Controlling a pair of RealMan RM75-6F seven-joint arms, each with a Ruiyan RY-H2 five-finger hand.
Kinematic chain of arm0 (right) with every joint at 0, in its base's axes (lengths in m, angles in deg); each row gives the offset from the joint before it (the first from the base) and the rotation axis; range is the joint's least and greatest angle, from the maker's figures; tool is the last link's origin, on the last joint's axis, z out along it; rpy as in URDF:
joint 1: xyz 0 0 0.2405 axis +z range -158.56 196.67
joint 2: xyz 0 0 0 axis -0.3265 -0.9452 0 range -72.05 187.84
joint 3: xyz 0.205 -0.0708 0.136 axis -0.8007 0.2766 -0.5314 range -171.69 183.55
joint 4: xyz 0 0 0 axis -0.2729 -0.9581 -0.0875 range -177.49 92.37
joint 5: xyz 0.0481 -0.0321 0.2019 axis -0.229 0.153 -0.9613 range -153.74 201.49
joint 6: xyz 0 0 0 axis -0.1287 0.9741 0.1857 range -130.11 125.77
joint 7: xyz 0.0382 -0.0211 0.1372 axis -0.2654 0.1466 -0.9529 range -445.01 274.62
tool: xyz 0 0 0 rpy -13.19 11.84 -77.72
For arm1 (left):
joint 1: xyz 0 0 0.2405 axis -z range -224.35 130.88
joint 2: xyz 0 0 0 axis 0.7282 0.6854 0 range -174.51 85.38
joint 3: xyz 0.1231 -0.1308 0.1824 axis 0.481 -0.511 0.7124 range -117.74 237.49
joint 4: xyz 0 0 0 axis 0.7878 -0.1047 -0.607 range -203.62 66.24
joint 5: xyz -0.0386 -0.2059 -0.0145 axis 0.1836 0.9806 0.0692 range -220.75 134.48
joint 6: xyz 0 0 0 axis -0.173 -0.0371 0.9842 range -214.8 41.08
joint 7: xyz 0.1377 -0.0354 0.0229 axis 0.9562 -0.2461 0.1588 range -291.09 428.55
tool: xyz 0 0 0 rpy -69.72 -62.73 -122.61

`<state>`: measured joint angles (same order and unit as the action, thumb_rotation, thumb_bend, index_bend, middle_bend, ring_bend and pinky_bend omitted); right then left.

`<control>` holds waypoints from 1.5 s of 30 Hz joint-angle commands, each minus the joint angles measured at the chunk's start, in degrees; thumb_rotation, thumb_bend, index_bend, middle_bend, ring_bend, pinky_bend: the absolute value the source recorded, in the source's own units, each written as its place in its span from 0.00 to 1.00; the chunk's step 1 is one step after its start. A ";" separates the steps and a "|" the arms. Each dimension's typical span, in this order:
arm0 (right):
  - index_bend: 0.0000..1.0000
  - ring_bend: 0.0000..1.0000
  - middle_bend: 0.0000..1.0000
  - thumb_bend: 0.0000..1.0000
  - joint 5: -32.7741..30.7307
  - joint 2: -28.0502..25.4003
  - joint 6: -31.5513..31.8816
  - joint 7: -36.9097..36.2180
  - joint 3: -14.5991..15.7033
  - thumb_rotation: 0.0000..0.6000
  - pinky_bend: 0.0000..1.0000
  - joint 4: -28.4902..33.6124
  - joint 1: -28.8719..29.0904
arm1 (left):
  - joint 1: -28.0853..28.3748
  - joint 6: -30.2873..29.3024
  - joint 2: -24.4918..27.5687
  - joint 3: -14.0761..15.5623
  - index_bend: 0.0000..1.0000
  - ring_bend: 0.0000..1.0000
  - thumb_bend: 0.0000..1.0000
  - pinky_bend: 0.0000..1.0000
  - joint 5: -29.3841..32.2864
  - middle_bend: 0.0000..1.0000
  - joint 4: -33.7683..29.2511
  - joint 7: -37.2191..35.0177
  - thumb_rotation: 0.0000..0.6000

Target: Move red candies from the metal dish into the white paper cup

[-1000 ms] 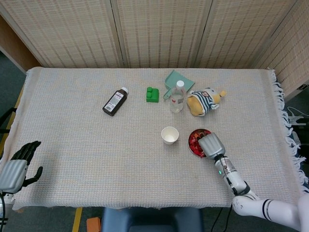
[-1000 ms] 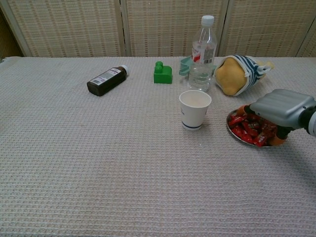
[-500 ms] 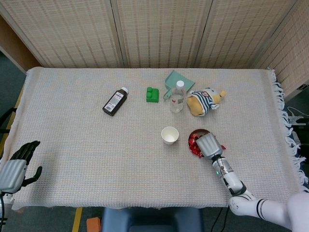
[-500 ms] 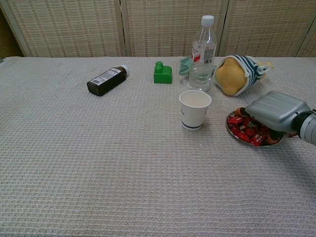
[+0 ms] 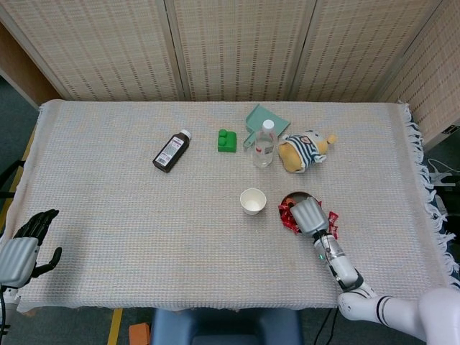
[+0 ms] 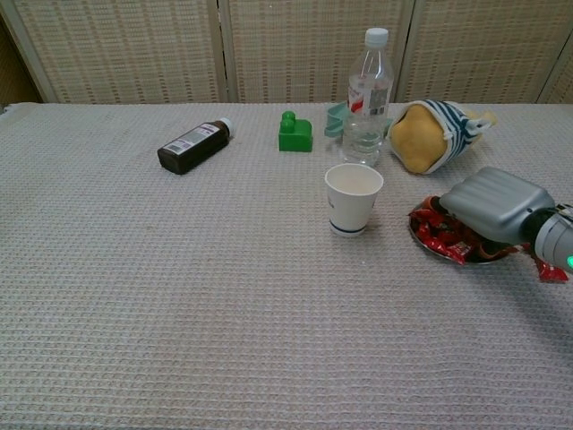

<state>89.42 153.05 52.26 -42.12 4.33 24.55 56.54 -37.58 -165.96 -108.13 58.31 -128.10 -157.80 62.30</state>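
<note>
Change since half a second ago: several red candies (image 6: pixel 440 235) now lie outside the metal dish (image 5: pixel 293 196). In the head view some poke over the cup side of the dish rim, and a few more (image 5: pixel 331 221) lie on the opposite side, beside the right wrist. A second ago all candies were inside the dish. The right hand (image 6: pixel 495 204) has moved down and slightly left over that interval.

Judgement: the scoop or grab has scattered candies rather than lifted them; the spilled ones will need picking off the cloth, or the grasp repeated.

Right hand lies palm-down over the dish, covering most of it. Fingers are hidden beneath the palm in both views; cannot tell whether they are curled on a candy.

White paper cup (image 6: pixel 354 199) stands upright just beside the dish, on its left, apparently empty.

Left hand (image 5: pixel 21 249) rests far from the dish at the table's near-left edge, fingers spread, holding nothing.
</note>
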 commanded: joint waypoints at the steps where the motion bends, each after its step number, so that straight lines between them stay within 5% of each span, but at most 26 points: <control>1: 0.76 0.64 0.72 0.33 0.86 0.20 0.77 -0.73 -0.20 1.00 0.81 -0.24 -0.14 | -0.04 -0.10 0.04 0.01 0.00 0.05 0.46 0.18 -0.06 0.04 -0.05 -0.04 1.00; 24: 0.91 0.68 0.81 0.36 7.37 0.30 5.01 -7.32 -1.25 1.00 0.84 -2.07 -1.64 | -0.23 -0.51 0.05 -0.04 0.00 0.05 0.46 0.18 -0.22 0.04 -0.02 -0.14 1.00; 39: 0.91 0.69 0.82 0.36 10.02 -4.82 9.27 -10.49 -3.86 1.00 0.84 6.68 -2.28 | -0.37 -0.98 0.15 0.10 0.00 0.05 0.46 0.18 -0.80 0.04 -0.16 -0.28 1.00; 45: 0.91 0.69 0.82 0.36 9.64 -6.17 7.73 -8.43 -8.17 1.00 0.84 14.36 1.60 | -0.38 -1.13 0.23 0.09 0.00 0.05 0.46 0.18 -0.98 0.04 -0.21 -0.57 1.00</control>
<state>99.38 147.44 60.85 -52.03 -2.05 36.30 56.39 -37.96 -167.08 -107.91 58.40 -129.08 -158.01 61.73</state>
